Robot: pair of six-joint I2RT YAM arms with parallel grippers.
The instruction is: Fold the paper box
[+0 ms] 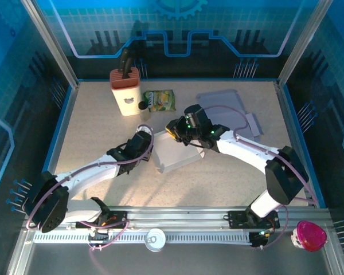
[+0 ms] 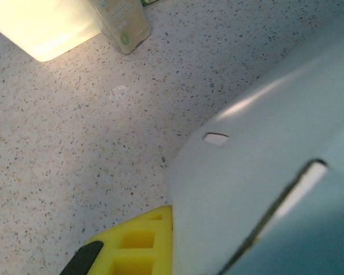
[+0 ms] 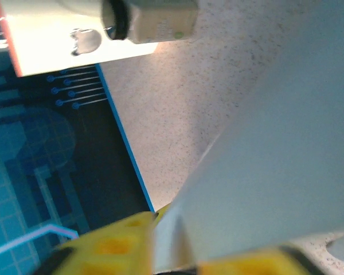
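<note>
Pale-grey paper box (image 1: 175, 157) lies between both tools: left tool (image 1: 151, 148) pinches its left edge; right tool (image 1: 180, 136) straddles its far edge, grip unclear

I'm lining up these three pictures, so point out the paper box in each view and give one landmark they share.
Top external: the paper box lies in the middle of the picture.
Left wrist: it takes up the right side.
Right wrist: it covers the right side.
Shared landmark: the cream container, upper left in all three views.
</note>
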